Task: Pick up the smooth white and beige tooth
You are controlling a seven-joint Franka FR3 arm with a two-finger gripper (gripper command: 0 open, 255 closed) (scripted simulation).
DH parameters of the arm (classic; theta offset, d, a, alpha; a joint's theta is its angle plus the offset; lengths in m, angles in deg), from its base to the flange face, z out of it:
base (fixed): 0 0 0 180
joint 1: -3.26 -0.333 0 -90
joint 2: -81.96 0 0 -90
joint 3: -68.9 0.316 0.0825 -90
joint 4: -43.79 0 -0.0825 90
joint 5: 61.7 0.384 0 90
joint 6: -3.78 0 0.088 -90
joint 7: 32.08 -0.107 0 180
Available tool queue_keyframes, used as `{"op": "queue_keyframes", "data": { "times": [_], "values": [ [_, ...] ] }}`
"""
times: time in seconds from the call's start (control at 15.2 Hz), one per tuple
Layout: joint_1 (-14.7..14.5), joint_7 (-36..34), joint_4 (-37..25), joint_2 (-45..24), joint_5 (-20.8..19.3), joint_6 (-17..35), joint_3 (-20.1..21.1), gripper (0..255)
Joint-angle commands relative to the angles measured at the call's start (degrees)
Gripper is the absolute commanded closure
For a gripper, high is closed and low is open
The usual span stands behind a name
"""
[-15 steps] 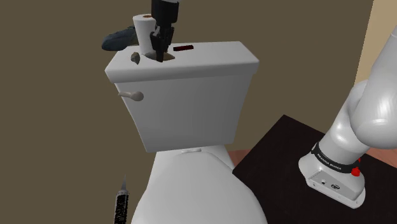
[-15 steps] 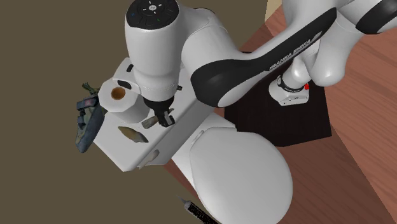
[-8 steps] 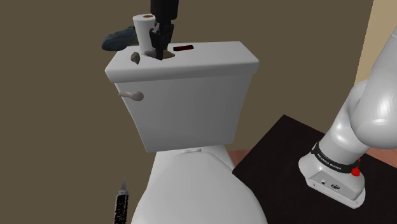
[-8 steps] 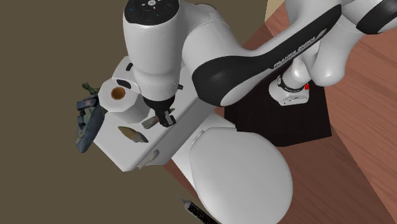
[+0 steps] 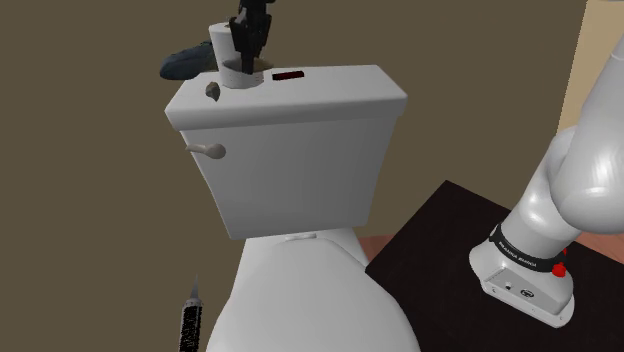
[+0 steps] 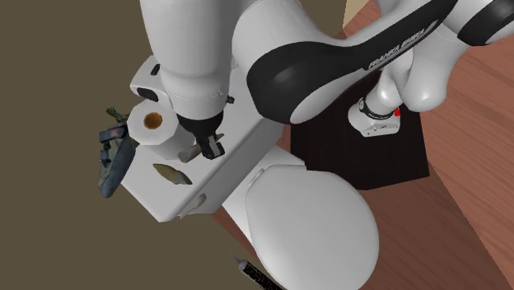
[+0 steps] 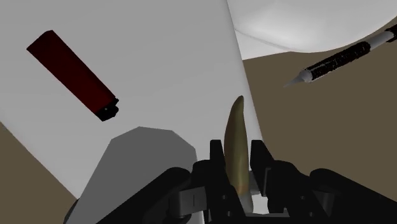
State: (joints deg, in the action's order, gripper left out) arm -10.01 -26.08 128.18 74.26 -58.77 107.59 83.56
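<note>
The tooth [image 7: 236, 143] is a smooth, curved beige piece standing up between my two black fingers, which clasp it from both sides. My gripper [image 7: 236, 167] is shut on it. Seen from the shoulder, the gripper [image 5: 246, 62] hangs above the back left part of the white toilet tank lid [image 5: 320, 95], just in front of the paper roll. From the second exterior camera the gripper [image 6: 206, 151] sits over the lid [image 6: 239, 140], under the arm's thick white wrist.
A toilet paper roll [image 5: 222, 45] stands on the lid beside the gripper. A dark red lighter [image 5: 288, 76] and a small brown object [image 5: 212, 91] also lie on the lid. A dark object [image 5: 185, 62] sits behind the tank. A black pen-like thing [image 5: 190, 318] lies on the floor.
The gripper has risen straight up from the tank lid, carrying the tooth with it. The roll, the lighter and the small brown object have stayed put.
</note>
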Motion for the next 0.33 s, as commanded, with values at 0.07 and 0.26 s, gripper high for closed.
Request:
{"op": "queue_keyframes", "data": {
  "times": [0.07, 0.26],
  "values": [
    [-0.13, -0.30, -3.32, -0.68, -0.25, -2.66, 0.05, 255],
    [-0.19, -0.41, -4.63, -0.99, -0.35, -3.67, 0.07, 255]
  ]
}}
